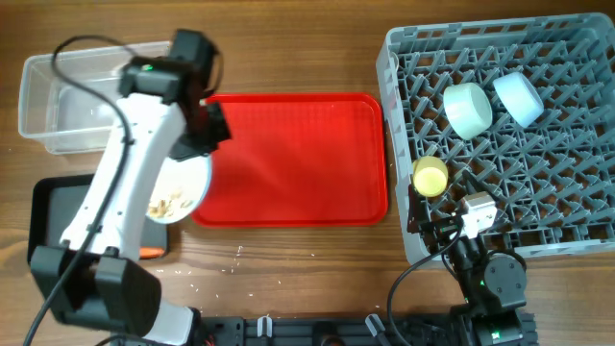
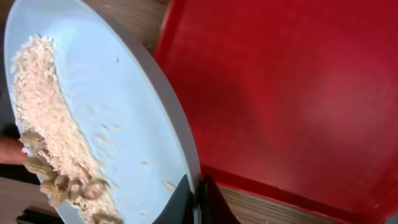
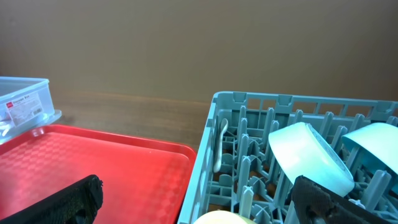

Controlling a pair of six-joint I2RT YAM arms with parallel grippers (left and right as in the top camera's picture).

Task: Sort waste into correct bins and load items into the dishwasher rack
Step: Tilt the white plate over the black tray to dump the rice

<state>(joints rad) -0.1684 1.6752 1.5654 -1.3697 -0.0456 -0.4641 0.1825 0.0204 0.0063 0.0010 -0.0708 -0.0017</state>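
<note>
My left claw (image 2: pixel 198 200) pinches the rim of the tilted pale blue plate (image 2: pixel 124 106), with peanut shells (image 2: pixel 62 183) and crumbs heaped along one side. The plate hangs between the red tray (image 1: pixel 298 159) and the black tray (image 1: pixel 53 207), with the clear tub (image 1: pixel 58 106) just behind. My right claw (image 3: pixel 193 190) gapes wide, empty, by the front corner of the rack (image 1: pixel 399 67). Bare wooden table (image 1: pixel 307 259) lies in front.

Glossy red plastic tray (image 1: pixel 298 159) on matt wooden table (image 1: pixel 288 259).
</note>
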